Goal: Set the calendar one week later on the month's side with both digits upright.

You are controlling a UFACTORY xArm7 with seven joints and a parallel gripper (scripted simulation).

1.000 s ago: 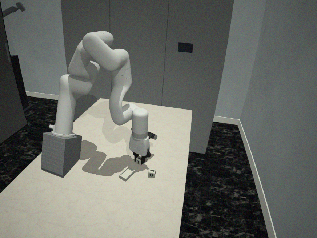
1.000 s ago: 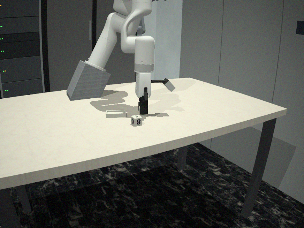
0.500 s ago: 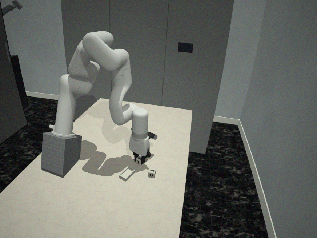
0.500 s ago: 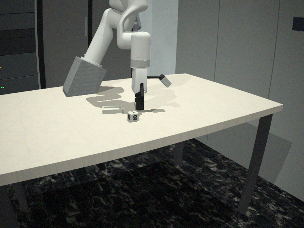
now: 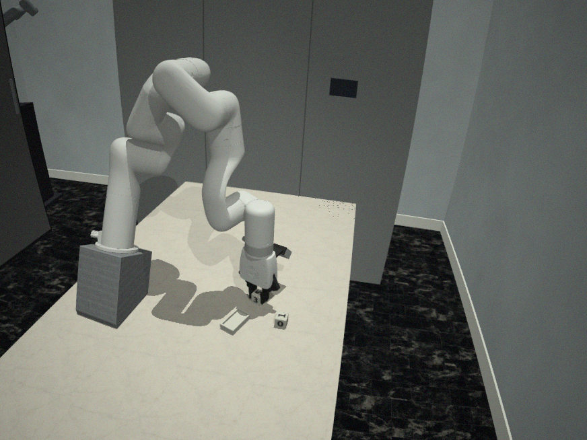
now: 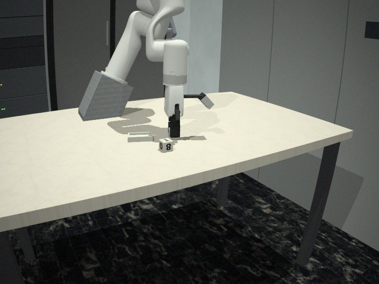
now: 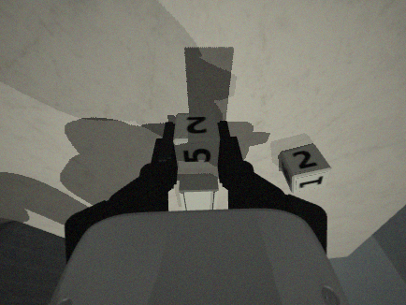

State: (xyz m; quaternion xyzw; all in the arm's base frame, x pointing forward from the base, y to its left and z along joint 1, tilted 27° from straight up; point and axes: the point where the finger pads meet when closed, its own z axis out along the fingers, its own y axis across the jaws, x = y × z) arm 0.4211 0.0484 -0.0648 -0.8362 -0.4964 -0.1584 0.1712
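Furthest left in the top view, the grey pedestal [image 5: 97,284] [image 6: 104,100] is carrying the arm. Next along, the tray [image 5: 227,330] [image 6: 140,139] [image 7: 198,202] is lying flat on the desk [image 5: 156,374] [image 6: 91,171] [image 7: 290,70], with neither cube sitting in it. Its long axis is running slantwise in the top view, and its upper right end is pointing roughly at the end effector [image 5: 258,298] [image 6: 174,135] [image 7: 196,135]. That is the relation the coming move is turning on: the tray is lying to the left of the fingers and closer to the top camera, nearly in line with them. The wrist view is agreeing, showing part of what seems to be the tray beyond the cube, toward the bottom edge.

Just right of the tray, the end effector is clamping the held cube [image 5: 256,297] [image 7: 196,152], a finger pressing on either side. A 3 is facing the top camera, while a 2 and a 5 are showing to the wrist; whether its underside is touching the desk, I cannot tell.

Furthest right, the loose cube [image 5: 280,320] [image 6: 165,145] [image 7: 306,164] is resting on the desk, apart from tray and fingers. Carrying the held cube to the tray would probably mean travelling along that slant, and turning it first if the wrong digit is facing the month's side.

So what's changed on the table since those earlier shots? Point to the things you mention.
Nothing visibly moved: the hand [image 5: 258,295] [image 6: 174,134] [image 7: 196,135] still grips one cube [image 5: 256,297] [image 7: 196,152]; the loose cube [image 5: 280,321] [image 6: 165,145] [image 7: 306,161] and tray [image 5: 231,330] [image 6: 139,139] [image 7: 222,198] stayed put. Only the exterior view shifted slightly from a second ago.
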